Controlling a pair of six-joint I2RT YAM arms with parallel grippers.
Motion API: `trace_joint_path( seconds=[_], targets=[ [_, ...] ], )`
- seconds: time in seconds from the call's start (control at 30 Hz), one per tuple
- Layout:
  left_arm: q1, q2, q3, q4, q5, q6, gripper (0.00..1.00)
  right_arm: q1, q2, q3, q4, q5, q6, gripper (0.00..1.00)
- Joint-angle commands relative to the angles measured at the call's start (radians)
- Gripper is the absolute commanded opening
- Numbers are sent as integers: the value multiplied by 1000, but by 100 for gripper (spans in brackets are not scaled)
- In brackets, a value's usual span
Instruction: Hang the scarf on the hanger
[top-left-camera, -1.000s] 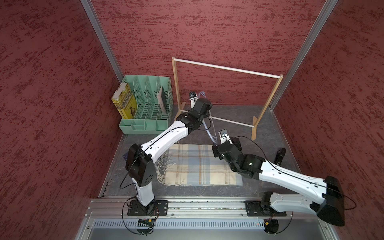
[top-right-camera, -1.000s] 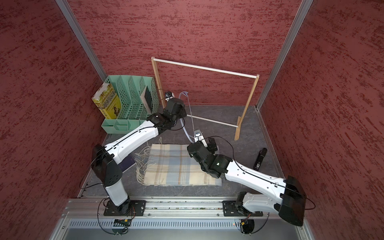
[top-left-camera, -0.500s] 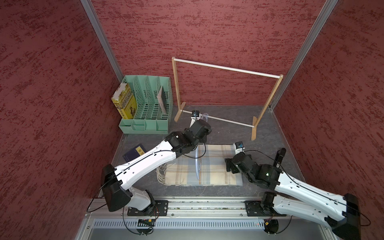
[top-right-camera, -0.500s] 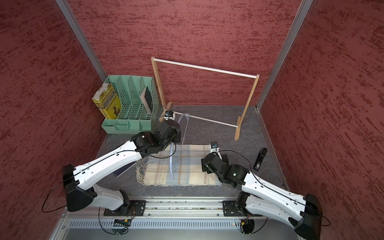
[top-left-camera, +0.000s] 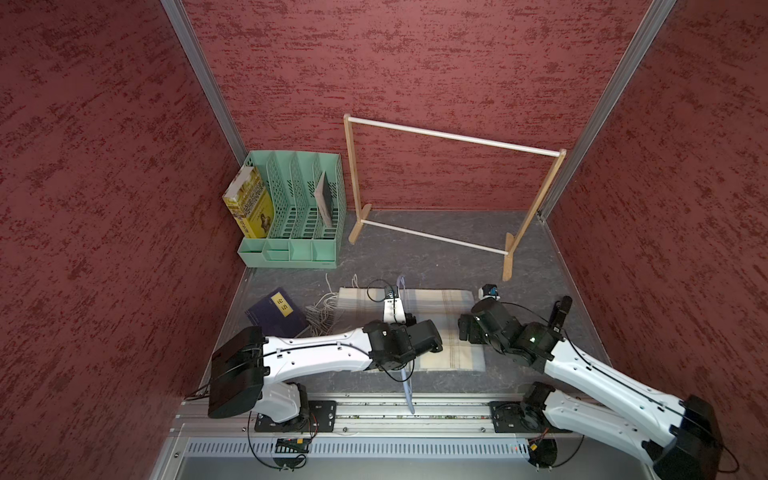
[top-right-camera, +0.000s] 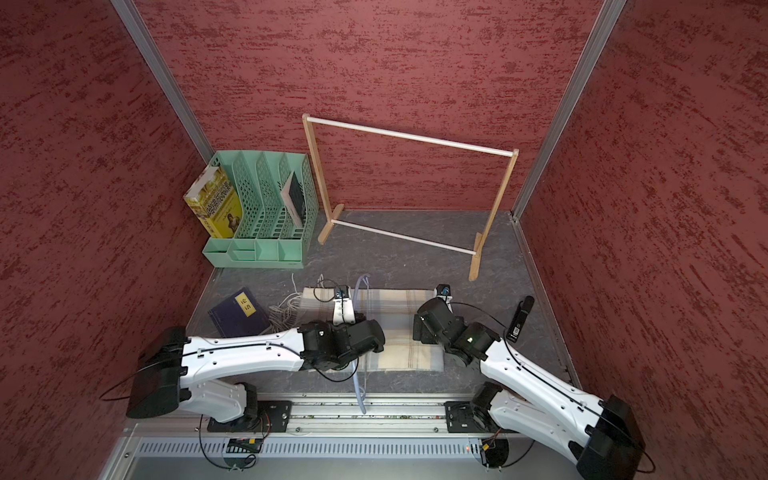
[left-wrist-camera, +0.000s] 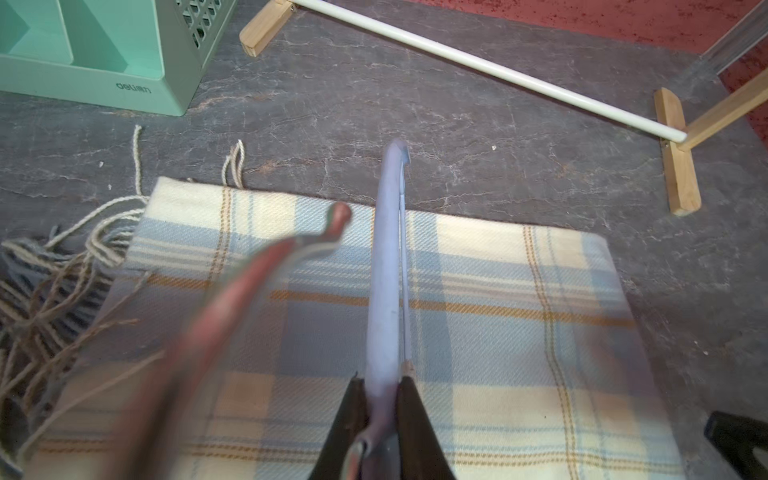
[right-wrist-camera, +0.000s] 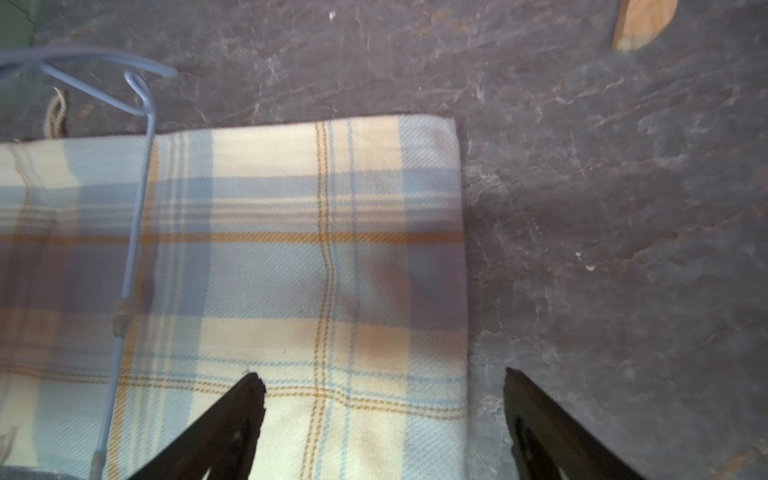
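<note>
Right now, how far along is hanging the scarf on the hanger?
Done: the left gripper is shut on the hanger, held across the scarf. In hand: the right gripper is open at the scarf's end. Left: the scarf lies flat, not draped on it.

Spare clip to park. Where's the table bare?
Bare: the strip between the scarf and the lower rod of the rack, and from that rod to the back wall. Crowded: the front, with left arm, right arm, hanger, scarf and book.
</note>
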Motion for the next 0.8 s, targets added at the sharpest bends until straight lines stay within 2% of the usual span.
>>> trace_joint_path(
  seconds=[0.0, 0.17, 0.4, 0.77],
  targets=[
    [-4, 46, -10, 124, -86, -54, 2, -8, 9, -27, 49, -30, 38, 92],
    [16, 108, 31, 167, -61, 35, 2, -10, 1, -35, 42, 7, 41, 92],
    [77, 106, -6, 221, 29, 110, 2, -15, 18, -36, 49, 18, 42, 91],
    [121, 111, -23, 232, 85, 199, 2, -52, 97, -28, 52, 13, 49, 91]
  ],
)
